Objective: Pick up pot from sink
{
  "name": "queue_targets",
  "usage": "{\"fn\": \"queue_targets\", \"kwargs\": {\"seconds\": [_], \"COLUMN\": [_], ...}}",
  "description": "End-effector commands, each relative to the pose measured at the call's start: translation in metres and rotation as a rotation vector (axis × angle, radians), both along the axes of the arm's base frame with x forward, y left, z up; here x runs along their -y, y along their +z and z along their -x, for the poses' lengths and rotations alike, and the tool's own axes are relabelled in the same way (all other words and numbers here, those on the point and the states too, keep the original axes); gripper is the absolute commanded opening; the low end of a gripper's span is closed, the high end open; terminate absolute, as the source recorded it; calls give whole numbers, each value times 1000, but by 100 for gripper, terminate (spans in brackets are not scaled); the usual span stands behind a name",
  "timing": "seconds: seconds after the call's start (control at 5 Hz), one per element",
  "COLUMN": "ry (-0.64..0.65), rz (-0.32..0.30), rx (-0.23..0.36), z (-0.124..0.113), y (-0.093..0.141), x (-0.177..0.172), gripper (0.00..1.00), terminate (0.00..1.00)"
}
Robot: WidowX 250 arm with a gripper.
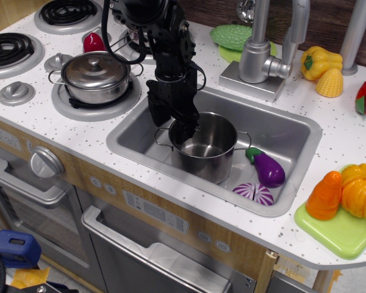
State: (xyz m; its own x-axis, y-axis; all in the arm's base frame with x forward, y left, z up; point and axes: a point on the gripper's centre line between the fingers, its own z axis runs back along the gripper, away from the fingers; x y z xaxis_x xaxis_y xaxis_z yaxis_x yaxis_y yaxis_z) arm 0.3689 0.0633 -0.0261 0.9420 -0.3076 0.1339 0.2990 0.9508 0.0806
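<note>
The deep, straight-walled shiny steel pot (204,148) with thin wire loop handles stands upright inside the rectangular matte silver-grey sink (283,137), in the left half of the basin. It is empty and its inner wall reflects the light.

The black gripper (175,122) of the robot arm comes down from above at the left rim of the pot. Its two fingers are spread apart: one finger (156,110) stays outside the pot wall, the other reaches inside the pot, so the rim lies between them. I cannot see that they press on the wall; the jaws look open around the rim.

In the same sink, to the right of the pot, lies a purple toy eggplant (267,168) with a green stem, close to the pot's right handle. In front of it, near the front wall of the basin, lies a purple-and-white striped round toy (254,193).

On the stove at the left, a squat steel pot with a knobbed lid (96,74) sits on a burner, right next to the sink. Behind the sink stands the grey faucet (261,52). On the white speckled countertop (329,128) at the right are a yellow toy pepper (319,60) and a yellow corn piece (330,83). On a light green cutting board (335,235) at the right edge rest an orange toy carrot (324,196) and an orange toy pumpkin (361,190), touching each other.
</note>
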Motion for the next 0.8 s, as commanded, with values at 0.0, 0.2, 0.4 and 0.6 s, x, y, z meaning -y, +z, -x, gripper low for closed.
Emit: {"fn": "queue_targets", "kwargs": {"seconds": [0.0,0.2,0.4,0.6], "ry": [18,23,55,127], "rz": [26,16,3,-81], "rx": [68,60,4,-33], "z": [-6,-5,-8,-8], "y": [4,14,48,90], "x": [-3,-2,-5,-6], "gripper": [0,0,0,0], "terminate": [0,0,0,0]}}
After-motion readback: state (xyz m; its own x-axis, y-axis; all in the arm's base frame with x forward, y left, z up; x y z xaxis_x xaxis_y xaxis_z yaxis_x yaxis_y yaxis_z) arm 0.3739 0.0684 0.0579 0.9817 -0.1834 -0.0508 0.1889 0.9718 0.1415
